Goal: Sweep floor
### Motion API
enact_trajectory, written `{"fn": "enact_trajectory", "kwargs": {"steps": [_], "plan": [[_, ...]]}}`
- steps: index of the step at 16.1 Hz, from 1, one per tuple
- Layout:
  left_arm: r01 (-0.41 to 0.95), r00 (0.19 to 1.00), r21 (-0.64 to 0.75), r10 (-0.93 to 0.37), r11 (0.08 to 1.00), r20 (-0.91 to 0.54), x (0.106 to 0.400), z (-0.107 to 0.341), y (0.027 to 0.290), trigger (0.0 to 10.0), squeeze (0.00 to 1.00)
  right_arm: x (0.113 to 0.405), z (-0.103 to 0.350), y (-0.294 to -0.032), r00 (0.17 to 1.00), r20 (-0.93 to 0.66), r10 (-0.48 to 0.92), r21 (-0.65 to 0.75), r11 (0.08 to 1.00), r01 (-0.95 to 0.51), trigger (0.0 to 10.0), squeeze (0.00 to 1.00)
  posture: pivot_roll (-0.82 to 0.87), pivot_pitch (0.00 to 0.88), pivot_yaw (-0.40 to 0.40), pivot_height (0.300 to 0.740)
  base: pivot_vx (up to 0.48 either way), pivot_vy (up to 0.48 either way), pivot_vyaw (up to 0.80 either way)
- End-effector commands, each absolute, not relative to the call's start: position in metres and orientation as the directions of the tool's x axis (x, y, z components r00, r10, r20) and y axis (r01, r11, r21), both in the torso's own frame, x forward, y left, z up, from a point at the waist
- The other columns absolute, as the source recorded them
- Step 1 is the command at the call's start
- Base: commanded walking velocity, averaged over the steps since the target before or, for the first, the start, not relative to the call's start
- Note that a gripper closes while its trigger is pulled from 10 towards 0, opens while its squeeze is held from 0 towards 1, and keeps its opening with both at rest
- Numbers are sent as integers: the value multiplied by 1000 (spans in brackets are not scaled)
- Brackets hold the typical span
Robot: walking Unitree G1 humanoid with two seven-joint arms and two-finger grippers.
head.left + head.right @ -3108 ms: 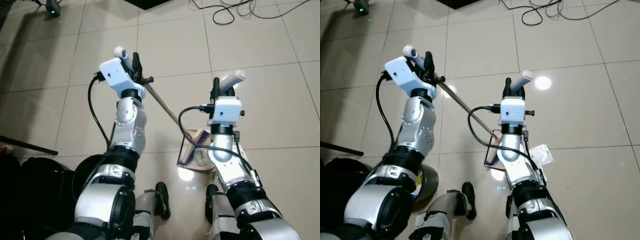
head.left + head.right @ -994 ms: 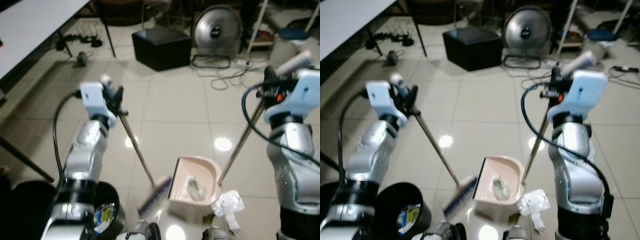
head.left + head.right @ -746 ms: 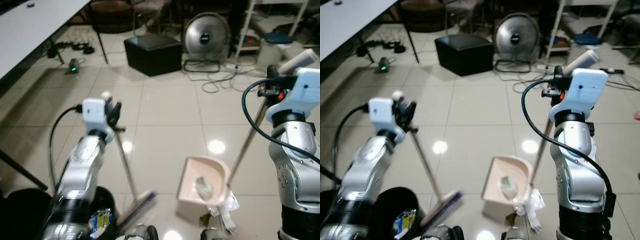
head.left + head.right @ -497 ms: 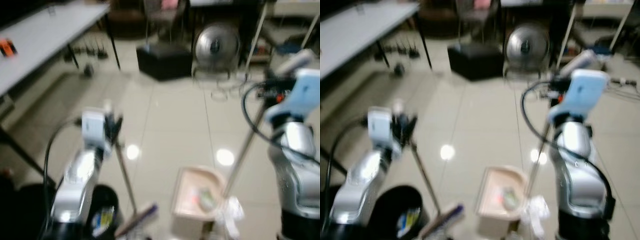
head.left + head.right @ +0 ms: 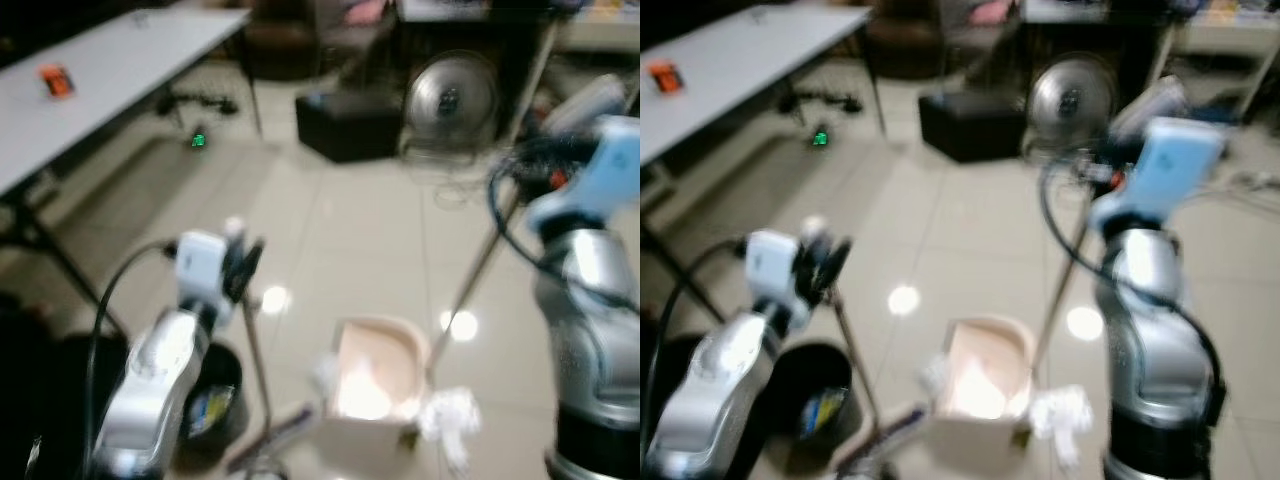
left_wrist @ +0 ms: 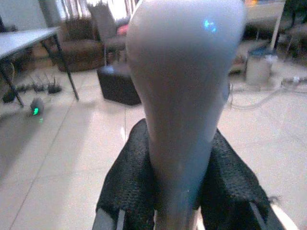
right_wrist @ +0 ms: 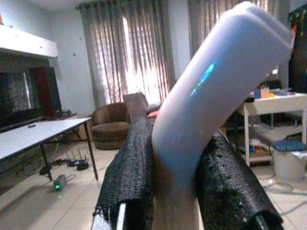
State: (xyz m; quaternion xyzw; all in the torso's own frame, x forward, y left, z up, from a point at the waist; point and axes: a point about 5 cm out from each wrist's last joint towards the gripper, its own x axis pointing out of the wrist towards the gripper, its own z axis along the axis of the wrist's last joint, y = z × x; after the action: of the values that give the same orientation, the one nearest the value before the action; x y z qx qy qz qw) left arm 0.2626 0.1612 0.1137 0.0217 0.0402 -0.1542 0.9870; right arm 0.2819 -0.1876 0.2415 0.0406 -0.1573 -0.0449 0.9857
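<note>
The thin metal-shafted broom [image 5: 255,372] is clenched at its grey plastic grip by the left gripper [image 5: 243,270], at nine o'clock; its brush is blurred; the pale pink plastic dustpan [image 5: 372,380], empty at six o'clock, is gripped by the right gripper [image 5: 1102,170]; both are judged light, stiff, slippery-handled.

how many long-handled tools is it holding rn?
2: broom in the left claw, beside the bin; dustpan, its handle up in the right claw.

A lived-in home room: tiled floor [image 5: 340,240], brown armchair [image 7: 109,127] before tall curtains [image 7: 129,52], a grey table [image 5: 110,70] far left, and a floor fan [image 5: 450,100] far ahead.
</note>
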Motion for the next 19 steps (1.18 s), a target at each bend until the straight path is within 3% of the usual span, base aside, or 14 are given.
{"fn": "enact_trajectory", "kwargs": {"steps": [1,5,8,12,19], "plan": [[311,950,55,-308,949,-48,265,126,161,10000,0,281,252,-188,928,358,-104,146,988,54,10000,0,-95,0,50,740,0,-480,0],[299,953,74,-296,951,-59,264,126,170,10000,0,284,251,-192,923,366,-117,192,980,49,10000,0,-84,0,57,740,0,-480,0],[330,941,44,-325,943,-92,262,122,171,10000,0,282,242,-196,941,315,-126,148,985,83,10000,0,-87,0,67,740,0,0,0],[332,943,72,-331,941,-25,271,135,168,10000,0,277,221,-190,968,231,-100,-32,993,110,10000,0,-104,0,83,740,0,0,0],[286,953,87,-293,954,82,294,156,158,10000,0,271,206,-181,975,196,-108,-39,992,117,10000,0,-137,0,87,740,0,0,0]]}}
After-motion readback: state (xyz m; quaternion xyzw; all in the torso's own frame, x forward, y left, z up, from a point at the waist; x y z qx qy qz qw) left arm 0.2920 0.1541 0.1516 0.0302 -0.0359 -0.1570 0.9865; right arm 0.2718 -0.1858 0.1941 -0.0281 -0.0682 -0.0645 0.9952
